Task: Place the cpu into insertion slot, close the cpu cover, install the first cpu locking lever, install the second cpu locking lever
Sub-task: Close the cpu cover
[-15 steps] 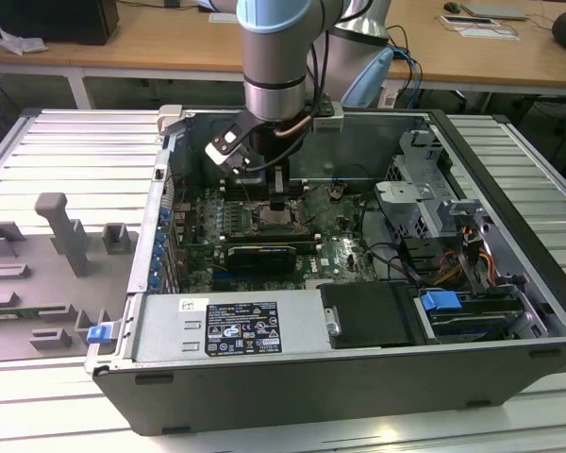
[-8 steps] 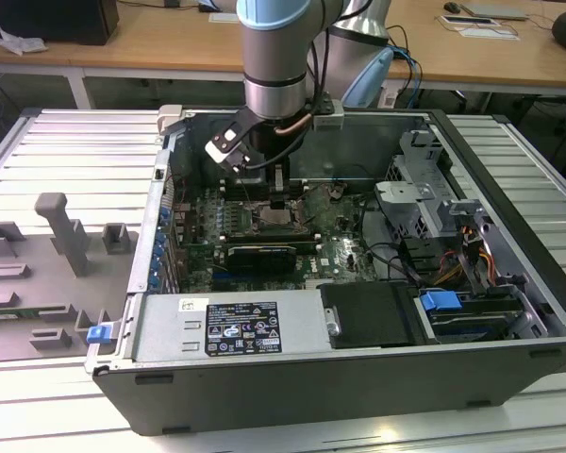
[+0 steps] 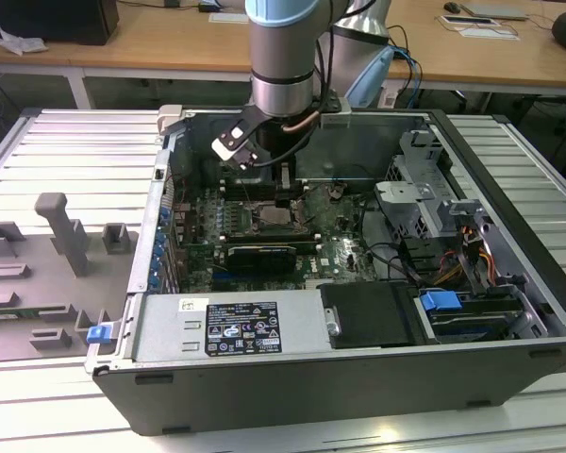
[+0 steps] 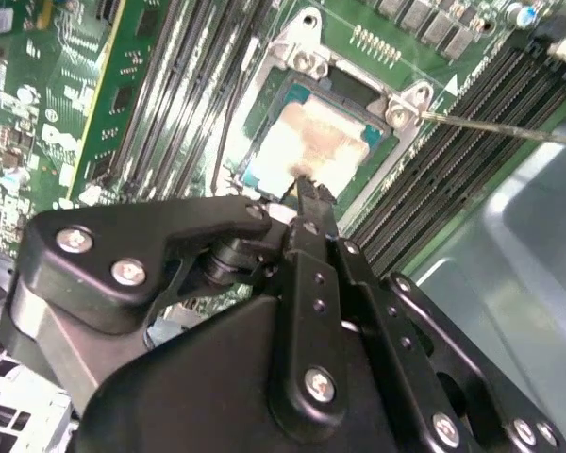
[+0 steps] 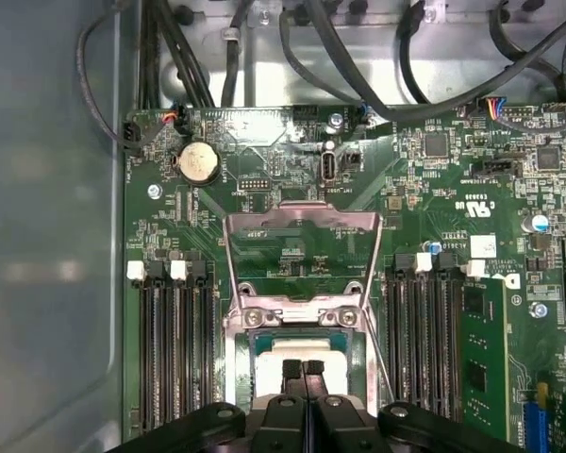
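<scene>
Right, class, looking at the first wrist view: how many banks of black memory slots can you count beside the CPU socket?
2. One memory-slot bank flanks one side of the insertion slot, the other bank the opposite side. Further slots may lie outside the picture.

arm (image 3: 283, 90): silver-grey, light-blue caps | gripper (image 4: 311, 192): black links, silver screws

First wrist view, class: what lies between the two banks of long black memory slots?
In the first wrist view: the insertion slot holding the cpu, the cpu cover swung open, the shut end effector over the cpu.
</scene>
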{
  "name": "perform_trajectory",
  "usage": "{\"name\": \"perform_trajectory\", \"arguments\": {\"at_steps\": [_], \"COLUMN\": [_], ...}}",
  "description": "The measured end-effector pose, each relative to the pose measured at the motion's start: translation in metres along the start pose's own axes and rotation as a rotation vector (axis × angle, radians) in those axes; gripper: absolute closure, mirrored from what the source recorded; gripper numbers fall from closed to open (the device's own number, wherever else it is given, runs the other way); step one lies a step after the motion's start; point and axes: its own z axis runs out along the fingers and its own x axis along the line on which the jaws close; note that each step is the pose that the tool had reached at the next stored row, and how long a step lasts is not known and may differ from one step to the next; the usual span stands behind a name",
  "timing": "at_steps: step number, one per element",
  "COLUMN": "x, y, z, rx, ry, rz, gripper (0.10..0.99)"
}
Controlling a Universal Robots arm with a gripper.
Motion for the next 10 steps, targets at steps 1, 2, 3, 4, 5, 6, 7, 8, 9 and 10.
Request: {"name": "perform_trajectory", "arguments": {"at_steps": [1, 2, 3, 4, 5, 6, 7, 8, 9, 10], "x": [0.0000, 0.0000, 0.0001, 0.0001, 0.0002, 0.0002, 0.0002, 0.0002, 0.0002, 0.0003], "y": [0.0001, 0.0002, 0.0006, 0.0008, 0.0015, 0.0037, 0.0043, 0.0045, 0.0047, 0.0049], "z": [-0.0015, -0.0031, -0.0076, -0.0106, -0.0112, -0.0115, -0.0118, -0.0127, -0.0141, -0.0163], "rx": [0.000, 0.000, 0.000, 0.000, 0.000, 0.001, 0.001, 0.002, 0.002, 0.001], "ry": [0.0001, 0.0002, 0.0001, 0.0001, 0.0004, 0.0003, 0.0001, -0.0002, 0.0000, 0.0001], "rz": [0.000, 0.000, 0.000, 0.000, 0.000, 0.000, 0.000, 0.000, 0.000, 0.000], "gripper": [0.980, 0.980, 0.980, 0.980, 0.980, 0.980, 0.980, 0.980, 0.980, 0.980]}}
